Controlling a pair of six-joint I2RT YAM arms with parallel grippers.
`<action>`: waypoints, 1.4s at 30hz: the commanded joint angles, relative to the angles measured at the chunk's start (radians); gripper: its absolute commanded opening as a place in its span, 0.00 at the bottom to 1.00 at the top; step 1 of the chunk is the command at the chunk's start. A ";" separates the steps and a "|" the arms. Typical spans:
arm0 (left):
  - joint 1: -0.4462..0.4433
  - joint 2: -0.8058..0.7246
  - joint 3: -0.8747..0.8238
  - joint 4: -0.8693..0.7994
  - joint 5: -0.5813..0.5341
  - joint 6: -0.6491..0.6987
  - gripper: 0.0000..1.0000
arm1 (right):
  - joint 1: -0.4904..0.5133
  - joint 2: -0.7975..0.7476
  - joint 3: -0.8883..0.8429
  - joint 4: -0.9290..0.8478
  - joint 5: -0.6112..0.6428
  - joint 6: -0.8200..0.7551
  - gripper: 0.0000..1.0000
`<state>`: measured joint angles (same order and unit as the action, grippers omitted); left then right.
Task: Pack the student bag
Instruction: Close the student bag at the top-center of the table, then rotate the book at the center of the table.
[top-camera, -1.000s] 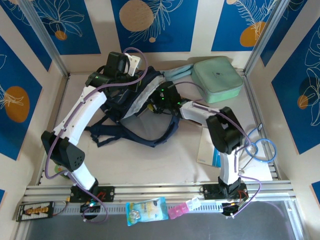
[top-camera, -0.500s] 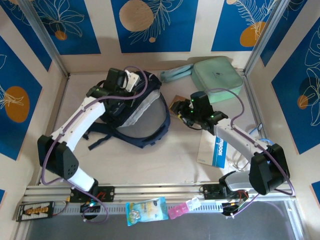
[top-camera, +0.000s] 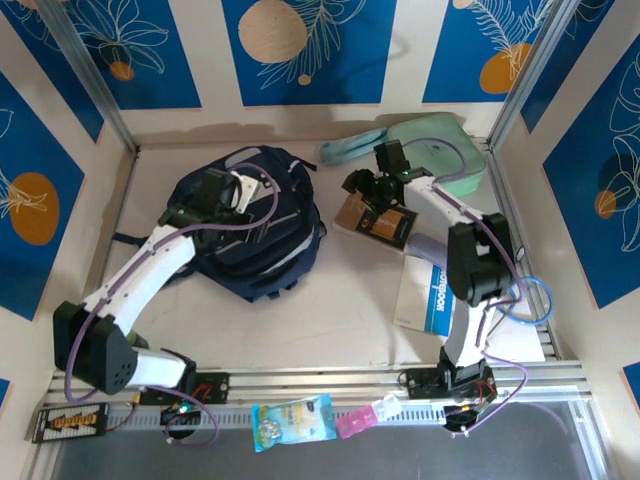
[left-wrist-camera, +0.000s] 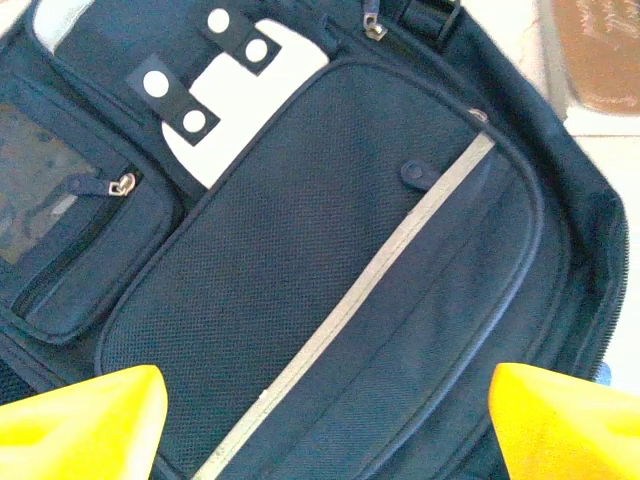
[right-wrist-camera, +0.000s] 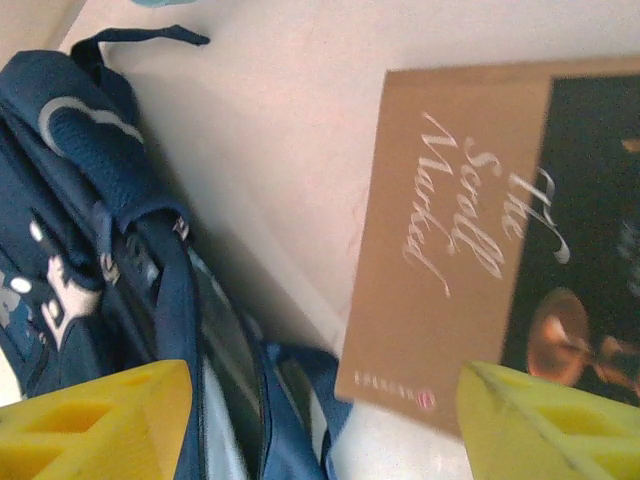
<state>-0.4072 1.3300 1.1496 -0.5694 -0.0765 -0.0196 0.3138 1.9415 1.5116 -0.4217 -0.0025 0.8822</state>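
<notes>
The student bag (top-camera: 262, 245) is a dark navy backpack lying front side up at the left middle of the table. My left gripper (top-camera: 220, 200) hovers open over its upper part. In the left wrist view the bag's front pocket (left-wrist-camera: 330, 250) with its pale stripe and light patch lies below the open left gripper (left-wrist-camera: 330, 425), nothing between the yellow fingertips (left-wrist-camera: 80, 420). My right gripper (top-camera: 365, 190) hangs open above a brown book (top-camera: 385, 222). In the right wrist view the right gripper (right-wrist-camera: 320, 425) stands empty over the gap between the bag (right-wrist-camera: 100, 250) and the brown book (right-wrist-camera: 450, 230).
A mint green zip case (top-camera: 440, 152) sits at the back right with a pale blue item (top-camera: 350, 148) beside it. A blue and white booklet (top-camera: 428, 300) lies near the right arm. Walls close in the table on three sides.
The left gripper opened and let go of the bag, which now lies flat with its front up. The right arm swung back from the bag to above the brown book, opening wider.
</notes>
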 joint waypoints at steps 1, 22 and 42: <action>0.010 -0.062 -0.043 0.088 0.046 -0.143 0.90 | 0.003 0.100 0.125 -0.084 -0.033 -0.028 0.72; 0.016 -0.025 0.001 0.136 0.081 -0.224 1.00 | 0.094 0.321 0.266 -0.238 0.004 -0.028 0.69; 0.005 0.136 0.126 0.162 0.208 -0.250 1.00 | 0.244 -0.304 -0.575 -0.143 -0.036 0.035 0.65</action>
<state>-0.4030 1.4319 1.2278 -0.4252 0.0631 -0.2398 0.5537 1.6890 1.0039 -0.4732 -0.0410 0.8864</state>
